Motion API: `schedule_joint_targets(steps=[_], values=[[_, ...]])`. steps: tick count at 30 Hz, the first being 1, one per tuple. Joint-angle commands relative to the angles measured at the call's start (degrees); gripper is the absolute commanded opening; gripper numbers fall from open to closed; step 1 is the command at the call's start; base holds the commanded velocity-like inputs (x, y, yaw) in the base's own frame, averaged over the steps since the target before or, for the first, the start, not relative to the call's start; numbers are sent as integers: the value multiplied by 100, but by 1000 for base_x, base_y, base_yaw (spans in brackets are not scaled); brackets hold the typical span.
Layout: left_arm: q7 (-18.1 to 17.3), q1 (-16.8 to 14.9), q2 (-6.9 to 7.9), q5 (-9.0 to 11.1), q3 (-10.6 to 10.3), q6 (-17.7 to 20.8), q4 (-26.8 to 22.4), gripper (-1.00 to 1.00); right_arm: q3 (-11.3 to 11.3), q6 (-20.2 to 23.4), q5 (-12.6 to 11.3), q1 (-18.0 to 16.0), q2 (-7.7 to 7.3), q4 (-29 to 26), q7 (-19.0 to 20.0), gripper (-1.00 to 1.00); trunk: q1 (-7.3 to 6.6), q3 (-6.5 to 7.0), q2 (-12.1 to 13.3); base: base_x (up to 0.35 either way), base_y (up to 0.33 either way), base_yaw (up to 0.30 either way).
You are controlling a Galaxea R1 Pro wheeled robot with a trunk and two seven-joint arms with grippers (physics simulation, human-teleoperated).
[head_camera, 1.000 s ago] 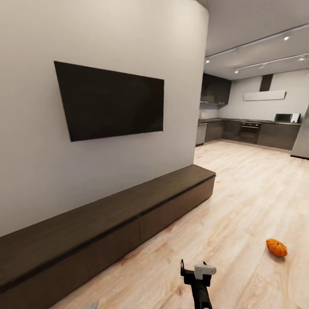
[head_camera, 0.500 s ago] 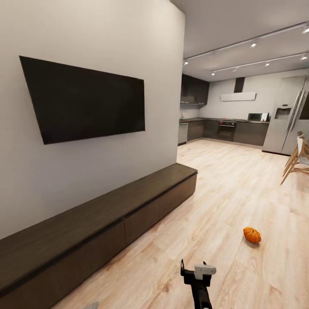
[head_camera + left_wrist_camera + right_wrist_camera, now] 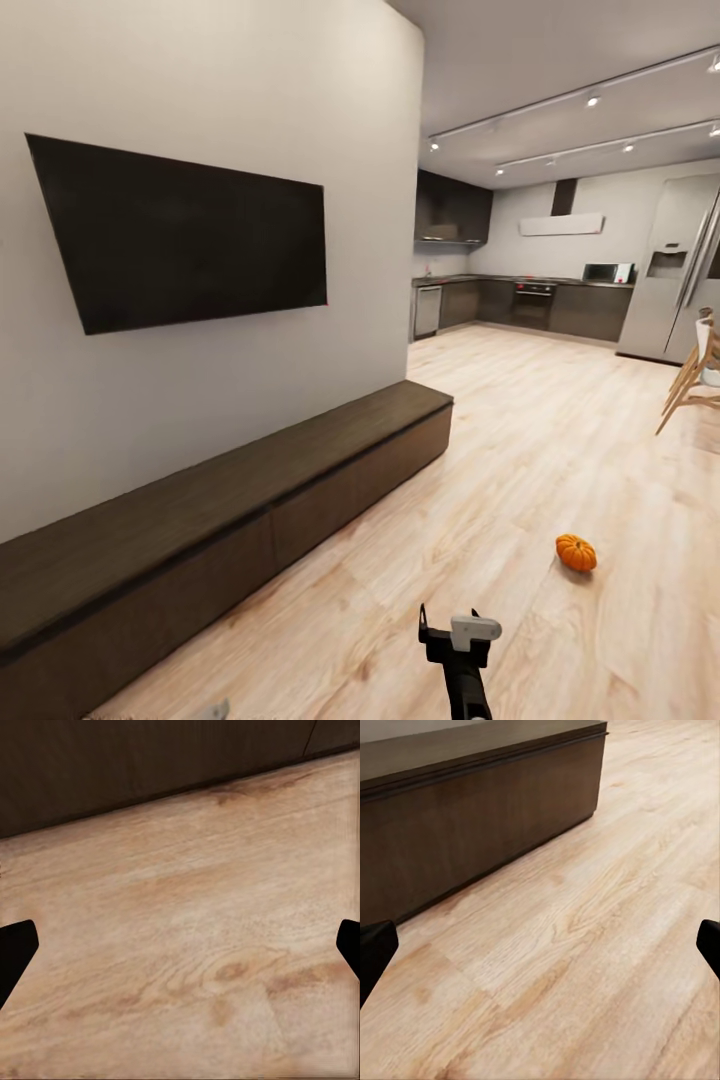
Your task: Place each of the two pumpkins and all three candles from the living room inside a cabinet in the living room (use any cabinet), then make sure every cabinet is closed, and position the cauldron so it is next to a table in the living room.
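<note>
1. A pumpkin (image 3: 576,552) lies alone on the plank floor (image 3: 520,450), out to the right of the cabinet (image 3: 250,510) and well apart from it.
2. Handling, judged: small, squat, ribbed and rigid, likely light. The rounded sides may roll or slip. Best hold is probably across the widest part, fingers set into opposite ribs, approaching from above.
3. Right gripper (image 3: 455,640) shows low in the head view over bare floor. Its fingers (image 3: 375,949) stand spread wide with nothing between them.
4. Left gripper (image 3: 180,945) is also released: fingertips at opposite frame edges, only floor between, with the cabinet base just ahead.
5. All visible cabinet fronts are shut and handleless. The front edge and far corner are the hard edges to avoid.
6. There is wide open floor around the pumpkin. Chair (image 3: 695,385) stands far right, kitchen (image 3: 540,300) beyond.
</note>
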Motion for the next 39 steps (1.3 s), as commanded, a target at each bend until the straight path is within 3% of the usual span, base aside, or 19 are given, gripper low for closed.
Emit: schedule_joint_targets(steps=[1, 32, 39], values=[[32, -5, -1, 29, -50, -10, 3, 100, 48, -5, -24, -2, -3, -1, -35, 100, -1, -6, -3, 0, -242, 172], [35, -5, 12, 29, -43, 50, 4, 100, 45, -5, -35, -3, -19, -1, -35, 100, -1, -6, -3, 205, -241, 10], [34, -5, 13, 29, -48, 56, 3, 100, 45, -4, -36, -2, -16, -1, -35, 100, -1, 5, -3, 185, -288, 162]])
